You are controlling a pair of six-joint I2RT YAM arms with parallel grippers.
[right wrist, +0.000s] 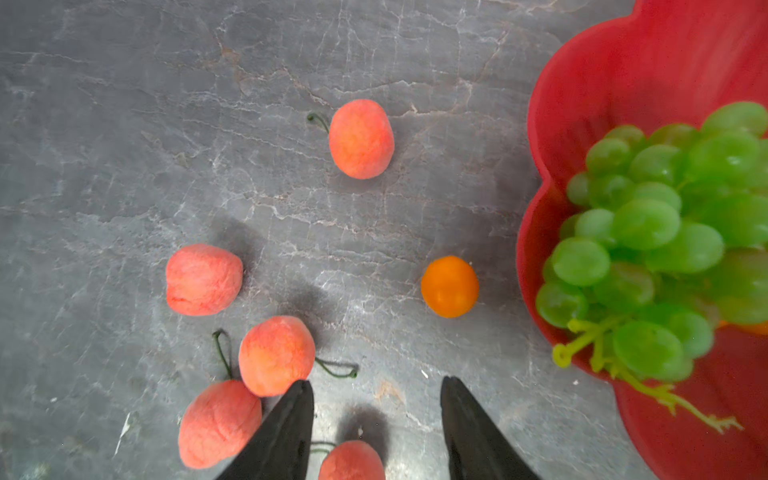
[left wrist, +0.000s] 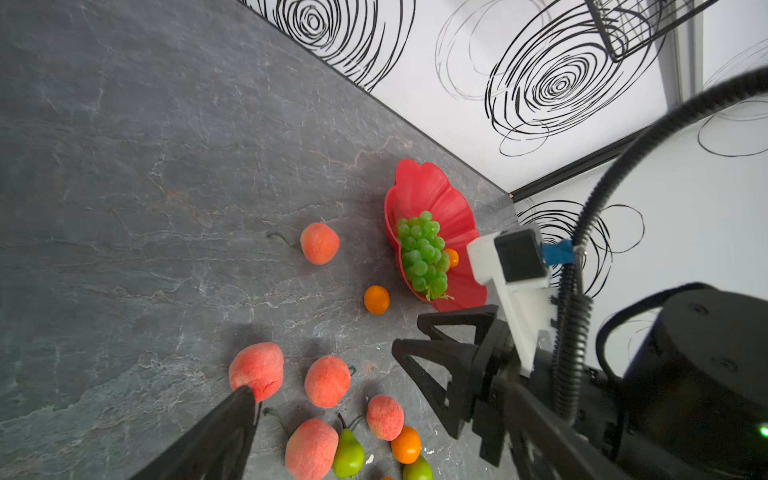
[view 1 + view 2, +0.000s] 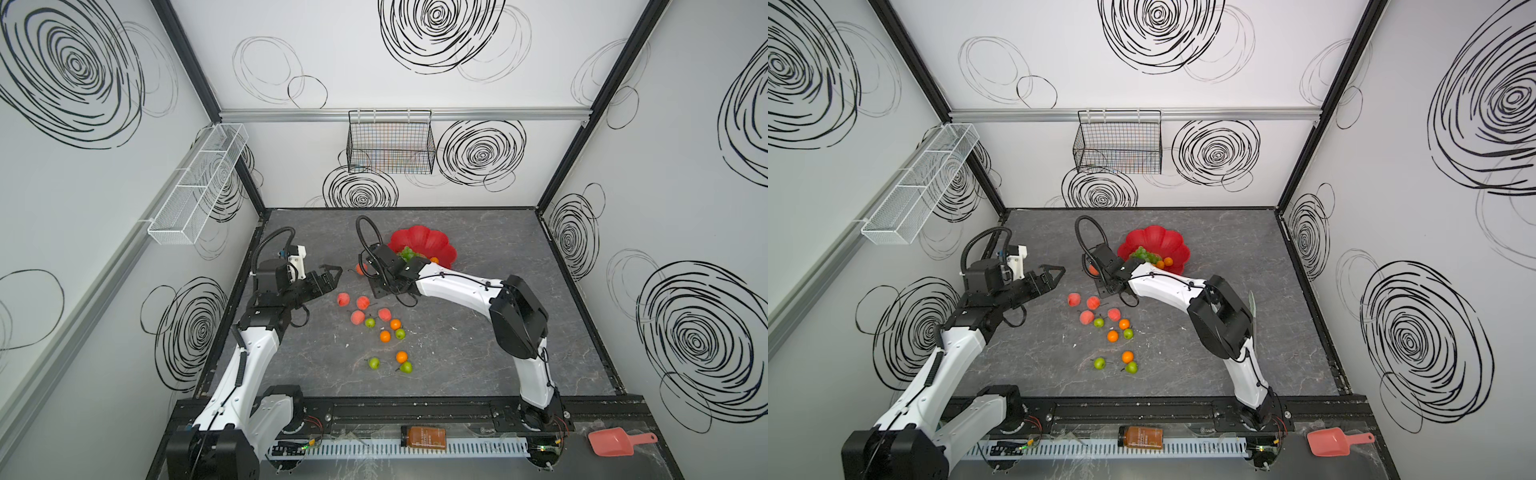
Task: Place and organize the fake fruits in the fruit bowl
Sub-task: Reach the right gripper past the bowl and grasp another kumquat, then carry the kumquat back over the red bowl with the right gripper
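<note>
Thirteen left out: by my count five peaches (image 3: 363, 302), four oranges (image 3: 385, 336) and four green apples (image 3: 374, 363) lay loose on the desk (image 3: 498, 266), none of them in the fruit bowl (image 3: 419, 237).
Bowl's contents: the bunch of green grapes (image 2: 424, 253) filled one side, with at least one orange (image 2: 453, 257) tucked behind it.
Progress: an early stage, I judged. Most of the carrying and all of the arranging was yet to do.
Right jaws: part-open and empty, with a peach on the desk showing between them at the bottom edge of the right wrist view. They hung just beside the bowl's rim.
Stray orange (image 1: 450, 286): it lay ahead of the right jaws, roughly in line with the jaw nearer the bowl, apart from both tips and just short of the rim.
Nearest peach (image 1: 276, 355): it sat against the tip of the jaw farther from the bowl. Whether they touched I could not tell.
Lone peach (image 1: 360, 139): it lay farther ahead, well apart from the right jaws.
Left jaws: spread wide and holding nothing, they pointed toward the middle of the desk near the peach cluster in both top views.
Next pick: the stray orange looked likeliest to me. It would need a small shift toward the bowl before closing.
</note>
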